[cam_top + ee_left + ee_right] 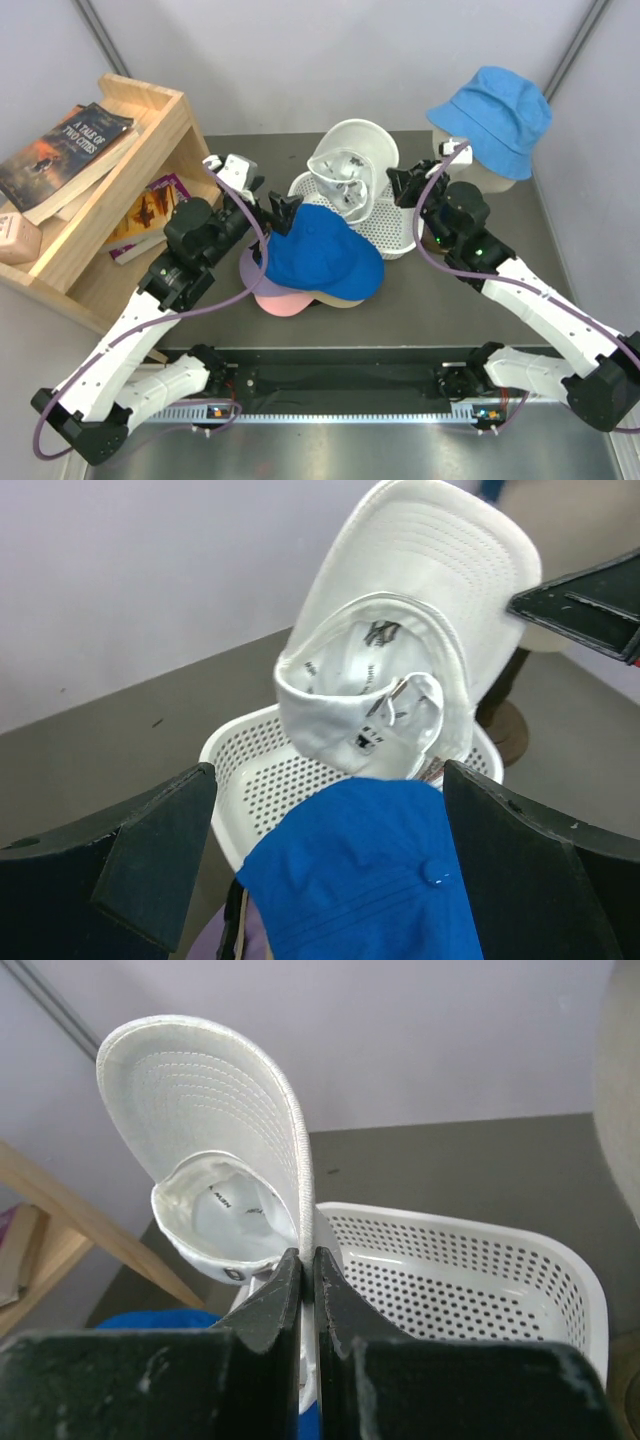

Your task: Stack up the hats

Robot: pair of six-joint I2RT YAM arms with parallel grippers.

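- White fabric cap (pixel 215 1150) is pinched by its brim in the right end effector (pixel 308 1265), above the white holey plastic basket (pixel 480 1270).
- Left end effector (pixel 330 850) gapes wide over the royal blue cap (pixel 370 880).

We take this for a robotics lab bench, staged rather than lived in. Two white arms are bolted to a metal rail (pixel 330 410) at the near edge of a dark grey table (pixel 470 300), and plain pale walls (pixel 330 50) close it in on the far side. The props look gathered for a test: a wooden shelf (pixel 120 160) of books (pixel 62 150) on the left, a white perforated basket (pixel 395 225) in the middle, and a table lamp (pixel 495 175) wearing a blue bucket hat (pixel 492 115) at the far right.
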